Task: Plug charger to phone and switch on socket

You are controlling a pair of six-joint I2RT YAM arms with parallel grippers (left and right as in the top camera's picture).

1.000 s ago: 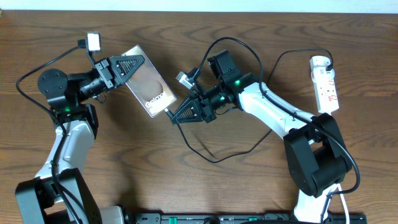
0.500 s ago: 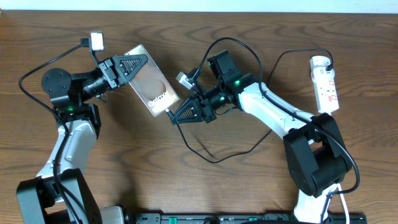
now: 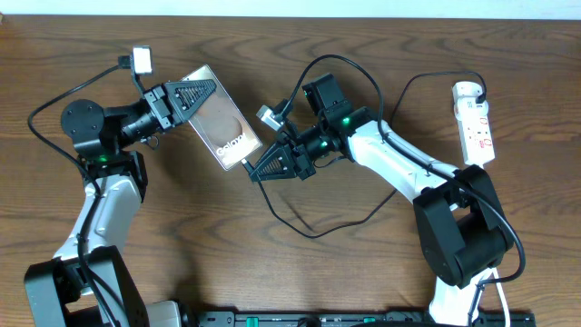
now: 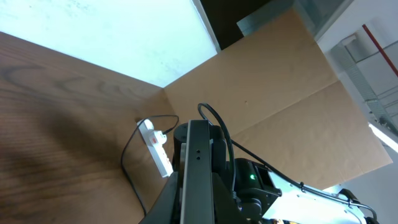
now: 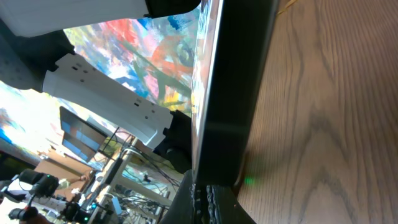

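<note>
Brown wood of the table (image 3: 182, 227) fills the overhead view, and the step in hand looks like the plugging itself. The left gripper (image 3: 207, 91) pinches the phone (image 3: 222, 127) at its upper corner, with the lettered back facing up. The right gripper (image 3: 257, 169) points at the phone's lower short edge. Its jaws appear pressed together on the tip of the charger (image 3: 313, 234), whose thin cable loops away across the table. The socket (image 3: 474, 123) lies well apart at the far right.

From the left wrist the phone (image 4: 198, 165) shows edge-on as a dark upright bar, with the socket (image 4: 157, 149) beyond it.

From the right wrist the phone (image 5: 233, 87) is a dark edge with a glossy, reflecting face beside it. The plug is lost among dark shapes at the bottom, so I cannot tell whether it is seated.

To do this well, line the plug up square with the port, in the phone's own plane. Then push straight along the phone's length while the left grip braces against the push. A skewed approach would likely slide the tip off the edge or twist the phone in its pinch — so small corrections first, force last.
</note>
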